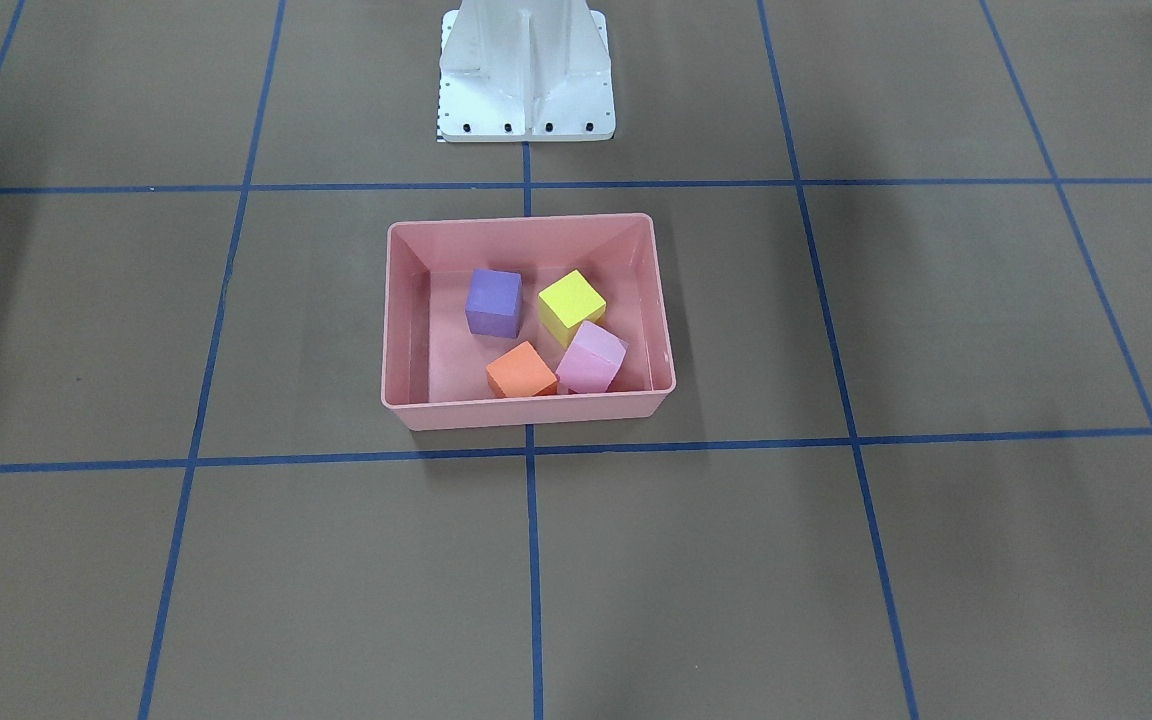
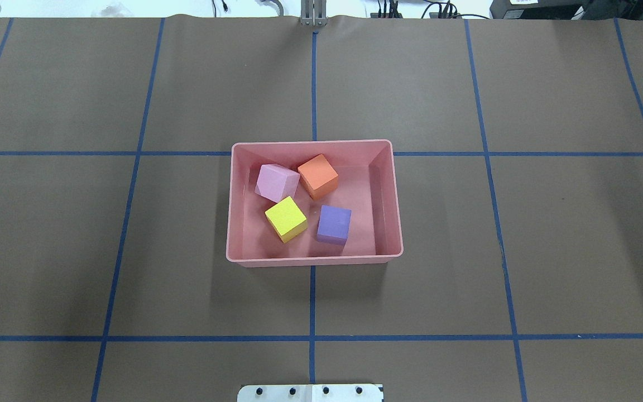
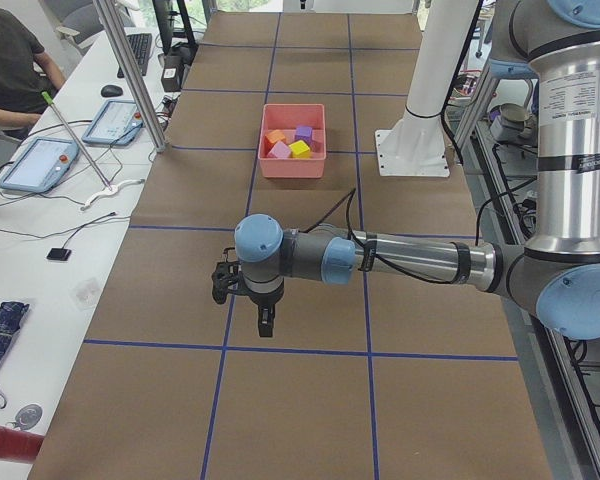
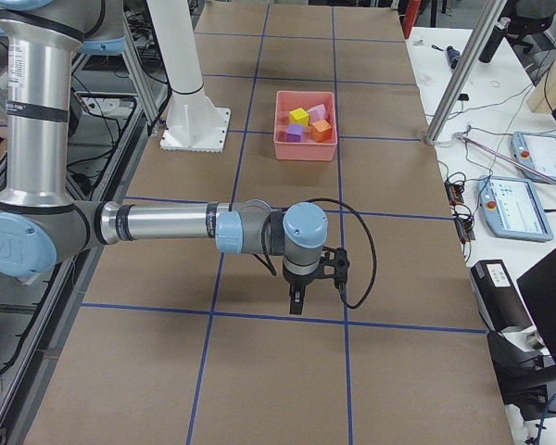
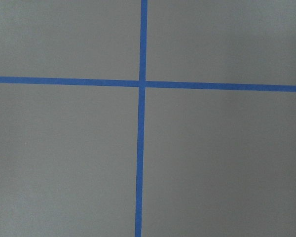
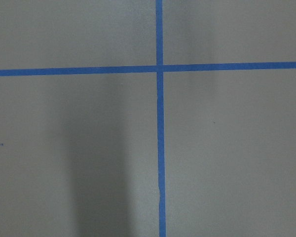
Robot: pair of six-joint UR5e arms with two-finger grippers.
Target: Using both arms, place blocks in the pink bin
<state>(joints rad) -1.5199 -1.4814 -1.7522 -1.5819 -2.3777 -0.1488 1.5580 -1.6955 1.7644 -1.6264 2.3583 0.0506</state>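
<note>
The pink bin (image 1: 526, 408) (image 2: 313, 259) sits at the table's middle. Inside it lie the orange block (image 1: 521, 371), the purple block (image 1: 493, 301), the yellow block (image 1: 570, 305) and the pale pink-lilac block (image 1: 592, 358), which leans tilted. My left gripper (image 3: 265, 325) hangs well above the table far from the bin, shown only in the exterior left view. My right gripper (image 4: 296, 301) hangs likewise at the other end, shown only in the exterior right view. I cannot tell whether either is open or shut. Both wrist views show only brown table with blue tape lines.
The white pedestal base (image 1: 526, 75) stands just behind the bin on the robot's side. A side bench with tablets (image 3: 40, 162) and a seated person (image 3: 10, 60) runs along the table's far edge. Metal posts (image 4: 459, 69) stand at that edge.
</note>
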